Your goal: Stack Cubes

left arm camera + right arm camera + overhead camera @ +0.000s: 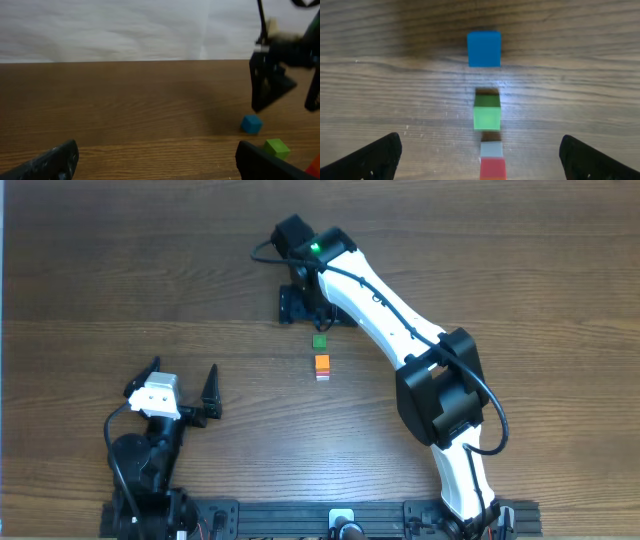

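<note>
A blue cube (484, 48), a green cube (486, 114) and a short pile of cubes (492, 159) with grey and red faces lie in one line on the wooden table. From above, the green cube (320, 340) sits just beyond the pile (322, 366), whose top is orange. My right gripper (315, 310) hangs open over this row with nothing between its fingers (375, 157). My left gripper (182, 378) stands open and empty at the near left, far from the cubes. It faces bare table and the white wall.
The brown wooden table (120, 270) stretches bare to the left and far side. A white wall (125, 25) stands beyond its far edge. The right arm's white link (385, 310) crosses the table diagonally from the near right.
</note>
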Available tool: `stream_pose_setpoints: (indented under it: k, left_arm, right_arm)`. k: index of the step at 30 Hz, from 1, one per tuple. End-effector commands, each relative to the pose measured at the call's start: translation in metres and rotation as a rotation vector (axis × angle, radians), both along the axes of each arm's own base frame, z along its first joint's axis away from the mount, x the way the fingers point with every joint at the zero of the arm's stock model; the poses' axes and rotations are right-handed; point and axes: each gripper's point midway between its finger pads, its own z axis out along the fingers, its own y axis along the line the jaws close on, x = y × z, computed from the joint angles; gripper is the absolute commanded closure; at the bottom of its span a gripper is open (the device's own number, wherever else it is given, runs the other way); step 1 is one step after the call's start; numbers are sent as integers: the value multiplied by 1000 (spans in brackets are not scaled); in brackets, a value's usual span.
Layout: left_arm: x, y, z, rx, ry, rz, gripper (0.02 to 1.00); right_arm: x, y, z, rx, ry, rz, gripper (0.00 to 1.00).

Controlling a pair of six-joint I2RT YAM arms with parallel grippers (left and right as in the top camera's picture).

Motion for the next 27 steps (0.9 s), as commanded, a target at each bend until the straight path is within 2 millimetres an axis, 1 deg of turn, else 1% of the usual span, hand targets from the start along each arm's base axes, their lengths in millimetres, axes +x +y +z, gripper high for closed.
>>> stream_pose_setpoints:
  k: [1,4,15,20,27]
  left_arm:
    - [-1,-3,-1,14,-3,-15,18]
    - [-1,-3,-1,13,-3,-15,18]
    - [-1,-3,-1,13,-3,-15,20]
    - [-1,-3,-1,14,-3,-15,20]
    - [-1,-3,-1,14,-3,-15,20]
  right_arm:
    - [-17,0,-33,3,61,-17,7]
    - [-20,-1,-44,2,65,-1,7]
    - [-27,-5,-62,-5,72,143,9]
    - [-27,-12,-68,-38,66,143,9]
    - [-27,-14,-75,-49,57,136,9]
